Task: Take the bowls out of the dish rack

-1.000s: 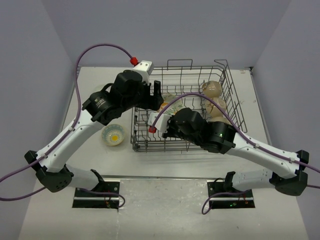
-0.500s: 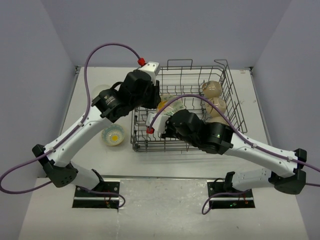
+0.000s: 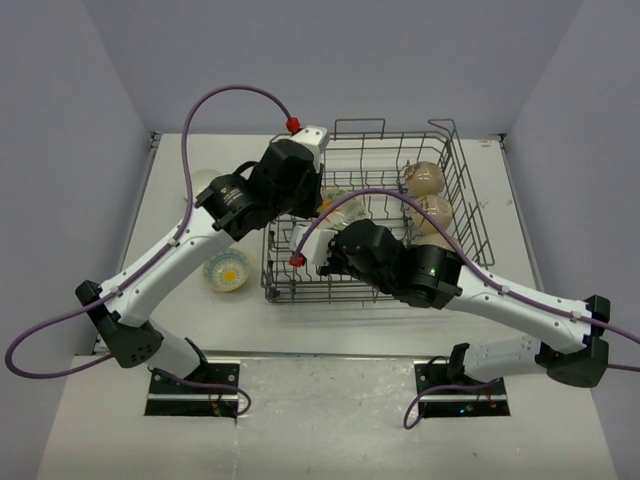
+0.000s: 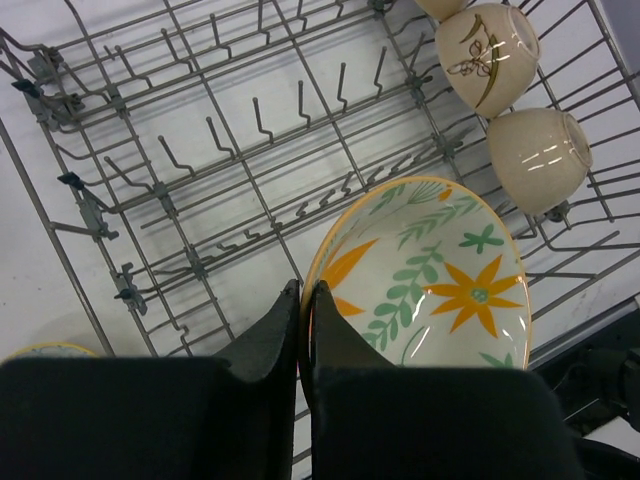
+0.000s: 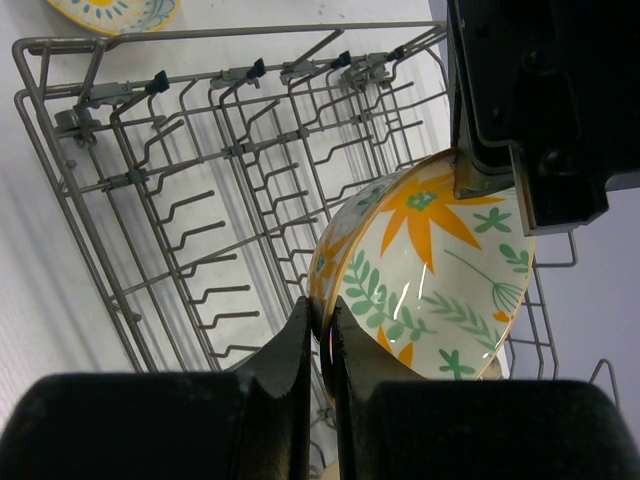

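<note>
**Both arms pinching one floral bowl (image 4: 430, 285)**

Both arms are reaching in over the dish rack (image 3: 378, 165), wrists angling downward. The left gripper (image 4: 303, 300) and right gripper (image 5: 322, 322) are each clamping the floral bowl's rim (on opposite sides), holding it over the rack's wires.

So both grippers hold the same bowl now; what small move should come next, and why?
Probably the right gripper should open. It and the left gripper both pinch the rim of the floral bowl, which is in the air above the rack. Freed, the left could carry it toward the other floral bowl, left of the rack.
</note>
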{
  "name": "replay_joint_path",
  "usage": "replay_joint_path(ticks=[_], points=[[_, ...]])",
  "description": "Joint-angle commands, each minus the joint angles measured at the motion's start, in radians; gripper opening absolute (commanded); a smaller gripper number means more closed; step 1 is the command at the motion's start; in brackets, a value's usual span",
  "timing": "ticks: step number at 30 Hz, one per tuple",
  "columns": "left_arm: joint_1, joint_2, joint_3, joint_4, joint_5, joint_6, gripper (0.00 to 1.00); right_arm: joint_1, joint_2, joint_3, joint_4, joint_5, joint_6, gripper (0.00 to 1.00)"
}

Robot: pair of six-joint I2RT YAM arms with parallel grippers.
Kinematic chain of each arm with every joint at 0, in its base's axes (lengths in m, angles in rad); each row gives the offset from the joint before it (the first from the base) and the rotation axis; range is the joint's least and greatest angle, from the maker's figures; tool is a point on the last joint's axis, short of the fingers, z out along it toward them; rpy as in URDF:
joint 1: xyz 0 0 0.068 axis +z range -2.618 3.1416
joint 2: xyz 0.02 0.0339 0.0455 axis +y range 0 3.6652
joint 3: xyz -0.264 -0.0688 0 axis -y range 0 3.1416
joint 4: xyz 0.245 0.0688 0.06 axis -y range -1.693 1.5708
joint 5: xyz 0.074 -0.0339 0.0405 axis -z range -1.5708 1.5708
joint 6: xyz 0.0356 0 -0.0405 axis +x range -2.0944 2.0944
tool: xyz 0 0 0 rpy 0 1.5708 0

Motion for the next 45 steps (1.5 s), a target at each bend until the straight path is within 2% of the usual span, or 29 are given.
replay_joint_path(ticks=[1,4,5,6,7,8,9,11,13,15,16,22,25,29,33,37,45], points=[[0.024,0.021,0.022,-0.077,-0.104,0.031,0.00,0.008,-0.033,0.062,0.118,0.088,-0.022,0.00],[0.024,0.009,0.016,-0.071,-0.134,0.017,0.00,0.008,-0.032,0.046,0.138,0.097,-0.023,0.00],[0.024,-0.001,0.011,-0.069,-0.185,0.008,0.00,0.008,-0.032,0.037,0.155,0.107,-0.022,0.02],[0.024,-0.023,0.009,-0.071,-0.216,-0.015,0.00,0.008,-0.041,0.025,0.175,0.126,-0.019,0.25],[0.025,-0.040,0.006,-0.078,-0.258,-0.033,0.00,0.008,-0.048,-0.001,0.218,0.134,-0.008,0.70],[0.041,-0.059,-0.009,-0.082,-0.335,-0.056,0.00,0.002,-0.056,-0.013,0.232,0.139,0.000,0.82],[0.060,-0.111,-0.027,-0.072,-0.352,-0.090,0.00,-0.001,-0.076,-0.027,0.249,0.148,0.027,0.99],[0.177,-0.186,-0.129,-0.036,-0.333,-0.114,0.00,-0.024,-0.099,-0.035,0.250,0.153,0.070,0.99],[0.316,-0.332,-0.231,0.041,-0.319,-0.124,0.00,-0.044,-0.142,-0.056,0.250,0.160,0.127,0.99],[0.395,-0.452,-0.367,0.085,-0.311,-0.138,0.00,-0.065,-0.176,-0.078,0.250,0.156,0.173,0.99],[0.468,-0.482,-0.407,0.092,-0.303,-0.144,0.00,-0.074,-0.192,-0.099,0.250,0.153,0.188,0.99],[0.688,-0.654,-0.786,0.254,-0.127,-0.245,0.00,-0.123,-0.326,-0.193,0.290,0.125,0.283,0.99],[0.732,-0.766,-0.944,0.363,-0.066,-0.300,0.00,-0.125,-0.374,-0.240,0.300,0.093,0.299,0.99],[0.749,-0.745,-1.063,0.507,0.006,-0.329,0.00,-0.125,-0.389,-0.273,0.301,0.068,0.309,0.99],[0.762,-0.754,-1.144,0.546,0.014,-0.365,0.00,-0.125,-0.386,-0.282,0.300,0.058,0.306,0.99],[0.768,-0.757,-1.167,0.514,-0.023,-0.365,0.00,-0.124,-0.387,-0.280,0.300,0.048,0.303,0.99],[0.772,-0.824,-1.308,0.604,0.046,-0.388,0.00,-0.125,-0.383,-0.274,0.300,0.035,0.297,0.99]])
